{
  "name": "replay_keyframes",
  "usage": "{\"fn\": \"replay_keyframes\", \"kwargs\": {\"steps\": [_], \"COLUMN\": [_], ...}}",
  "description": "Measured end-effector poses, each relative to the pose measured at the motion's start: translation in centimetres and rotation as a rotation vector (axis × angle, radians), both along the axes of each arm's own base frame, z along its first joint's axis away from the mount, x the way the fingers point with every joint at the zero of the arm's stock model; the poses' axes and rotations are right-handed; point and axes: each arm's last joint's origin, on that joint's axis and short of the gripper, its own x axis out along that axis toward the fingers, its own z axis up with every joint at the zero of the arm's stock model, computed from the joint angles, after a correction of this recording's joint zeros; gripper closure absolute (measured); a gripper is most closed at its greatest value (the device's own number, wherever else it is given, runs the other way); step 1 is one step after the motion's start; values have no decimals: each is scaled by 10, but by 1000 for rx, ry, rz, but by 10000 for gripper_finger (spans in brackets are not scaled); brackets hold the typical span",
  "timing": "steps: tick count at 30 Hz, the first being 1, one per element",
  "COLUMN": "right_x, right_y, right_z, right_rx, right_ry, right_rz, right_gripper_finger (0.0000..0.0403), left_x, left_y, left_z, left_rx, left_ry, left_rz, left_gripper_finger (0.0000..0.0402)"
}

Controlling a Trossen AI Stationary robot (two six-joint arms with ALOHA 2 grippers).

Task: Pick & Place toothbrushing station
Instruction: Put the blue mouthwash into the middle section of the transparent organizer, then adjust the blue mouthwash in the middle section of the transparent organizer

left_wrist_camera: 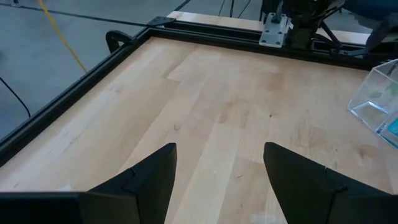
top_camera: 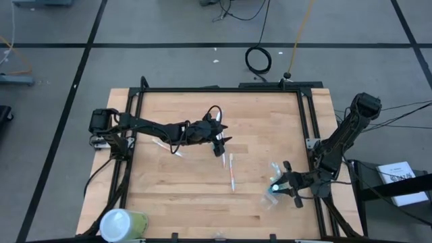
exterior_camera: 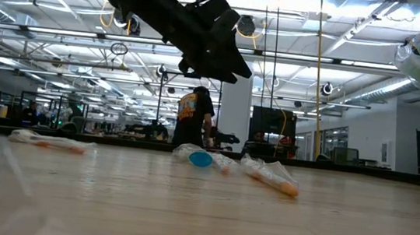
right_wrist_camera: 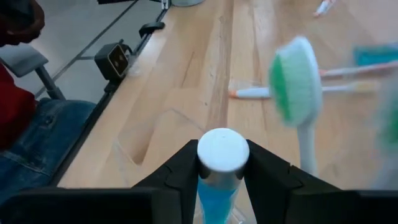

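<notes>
High view: your left gripper (top_camera: 221, 143) hangs over the middle of the table (top_camera: 169, 202), fingers apart, nothing between them. A wrapped toothbrush (top_camera: 231, 172) lies just beside it, on the side toward the right gripper. Your right gripper (top_camera: 283, 185) sits near the table's right rail, fingers clamped on a teal tube (top_camera: 275, 183), right over the clear holder (top_camera: 271, 200). The yellow-green container (top_camera: 123, 225) stands at the table's front left corner, well apart from both arms.

Low view: the left gripper (exterior_camera: 221, 52) hangs above the tabletop, touching nothing. Below it lie another teal tube (exterior_camera: 200, 159) in clear wrap and an orange-tipped toothbrush (exterior_camera: 270, 175) just beside that tube. Another orange-tipped wrapped brush (exterior_camera: 47, 141) lies well apart from that tube, toward the left arm's base. A person stands in the room beyond the table.

Left wrist view: both fingers (left_wrist_camera: 146, 180) stand wide over bare wood. The clear holder (left_wrist_camera: 377, 99) shows ahead, near the right arm's base.

Right wrist view: the fingers (right_wrist_camera: 180, 171) pinch the teal tube (right_wrist_camera: 221, 168) just under its white cap. A green-bristled toothbrush (right_wrist_camera: 295, 87) stands upright just beside the tube.
</notes>
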Motion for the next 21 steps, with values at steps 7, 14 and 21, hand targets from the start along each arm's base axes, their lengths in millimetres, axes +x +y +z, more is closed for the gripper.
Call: {"fn": "replay_keyframes", "kwargs": {"steps": [7,14,21], "right_x": [0,2,4], "right_y": [0,3,7], "right_z": [-1,4,20], "right_rx": [43,63,-8], "right_ry": [-15,-58,-216], "right_rz": [-7,8,99], "right_gripper_finger": [255,229,223], "left_x": [0,0,0], "left_y": [0,0,0], "left_z": [0,0,0], "left_rx": [4,4,4], "left_ry": [2,2,3], "left_rz": [-1,-2,-1], "left_gripper_finger": [151,151,151]}}
